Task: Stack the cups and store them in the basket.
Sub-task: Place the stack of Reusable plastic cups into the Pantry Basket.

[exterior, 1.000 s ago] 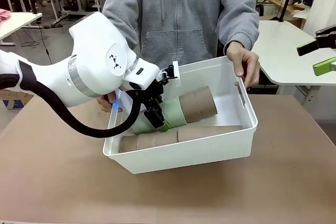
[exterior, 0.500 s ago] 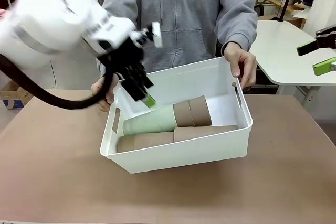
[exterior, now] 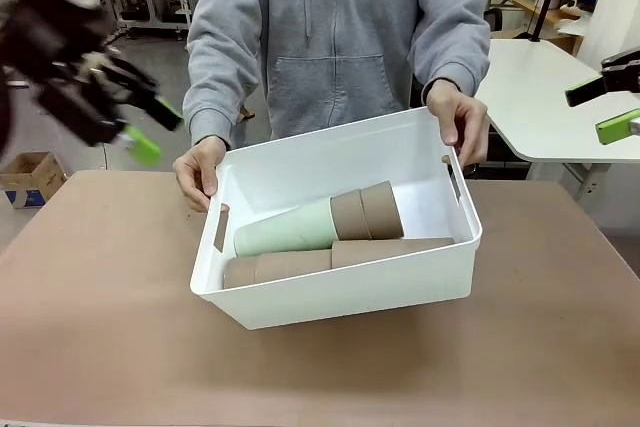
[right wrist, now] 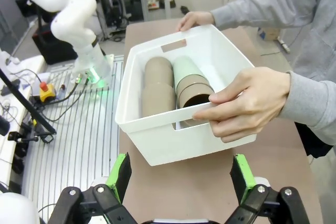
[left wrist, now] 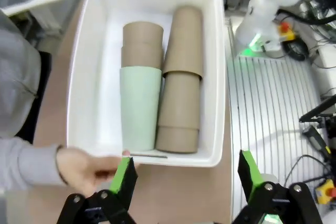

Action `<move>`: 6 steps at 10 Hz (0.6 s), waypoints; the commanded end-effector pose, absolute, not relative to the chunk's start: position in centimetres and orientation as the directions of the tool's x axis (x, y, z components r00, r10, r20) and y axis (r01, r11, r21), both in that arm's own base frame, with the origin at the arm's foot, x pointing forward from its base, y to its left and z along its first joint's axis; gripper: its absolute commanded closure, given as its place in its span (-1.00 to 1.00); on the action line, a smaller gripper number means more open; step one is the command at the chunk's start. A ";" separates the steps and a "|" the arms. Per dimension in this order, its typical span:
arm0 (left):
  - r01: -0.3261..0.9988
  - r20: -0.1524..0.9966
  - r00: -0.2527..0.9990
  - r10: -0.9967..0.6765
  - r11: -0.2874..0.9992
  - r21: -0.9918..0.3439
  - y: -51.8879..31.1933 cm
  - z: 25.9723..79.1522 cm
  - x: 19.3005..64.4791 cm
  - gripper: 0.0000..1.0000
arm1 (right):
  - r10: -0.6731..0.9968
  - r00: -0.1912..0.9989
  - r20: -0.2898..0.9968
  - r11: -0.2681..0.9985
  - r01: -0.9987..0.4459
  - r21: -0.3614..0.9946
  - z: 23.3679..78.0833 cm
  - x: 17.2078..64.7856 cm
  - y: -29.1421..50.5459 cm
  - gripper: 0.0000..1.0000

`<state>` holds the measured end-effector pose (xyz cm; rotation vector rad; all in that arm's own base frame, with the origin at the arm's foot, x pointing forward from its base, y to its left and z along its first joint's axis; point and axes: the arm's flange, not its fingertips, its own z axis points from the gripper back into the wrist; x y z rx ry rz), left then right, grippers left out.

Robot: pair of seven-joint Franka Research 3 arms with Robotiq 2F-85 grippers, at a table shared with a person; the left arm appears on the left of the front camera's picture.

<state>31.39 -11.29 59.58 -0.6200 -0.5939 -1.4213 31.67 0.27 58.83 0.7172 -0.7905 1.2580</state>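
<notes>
With the tan and mint tapered matte cups [left wrist: 160,93] lying stacked inside the white rectangular plastic basket [exterior: 455,247], keep your left gripper [left wrist: 184,174] and right gripper [right wrist: 181,174] wide open, empty, clear of the person's hands [right wrist: 247,106].

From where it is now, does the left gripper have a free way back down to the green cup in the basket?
Probably yes. The left gripper is open, above and beside the basket. The green cup lies on its side with nothing over it. The person's hands grip only the basket's short ends.

Basket [exterior: 340,292] far strip free; cups [exterior: 320,242] fill near side, person's hands [exterior: 462,119] on both short rims.
</notes>
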 end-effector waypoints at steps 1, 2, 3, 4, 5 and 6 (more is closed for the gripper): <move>0.999 0.744 0.012 -0.668 0.045 0.024 -6.7 59.6 29.9 -1.00 | 0.519 0.115 0.847 0.163 -0.986 0.034 59.1 31.8 0.4 -1.00; 0.998 0.756 0.001 -0.655 0.048 0.041 -4.8 59.4 29.7 -1.00 | 0.519 0.115 0.847 0.163 -0.986 0.034 59.1 31.8 0.4 -1.00; 0.999 0.776 -0.006 -0.631 0.038 0.038 -3.5 58.6 29.9 -1.00 | 0.519 0.115 0.847 0.163 -0.986 0.034 59.1 31.8 0.4 -1.00; 0.999 0.782 -0.025 -0.622 0.019 0.046 -3.1 58.1 29.9 -1.00 | 0.519 0.115 0.847 0.163 -0.986 0.034 59.1 31.8 0.4 -1.00; 0.998 0.777 -0.044 -0.628 0.005 0.061 -2.9 58.0 29.7 -1.00 | 0.519 0.115 0.847 0.163 -0.986 0.034 59.1 31.8 0.4 -1.00; 0.995 0.777 -0.069 -0.626 0.016 0.101 -2.8 58.1 29.5 -1.00 | 0.519 0.115 0.847 0.163 -0.986 0.034 59.1 31.8 0.4 -1.00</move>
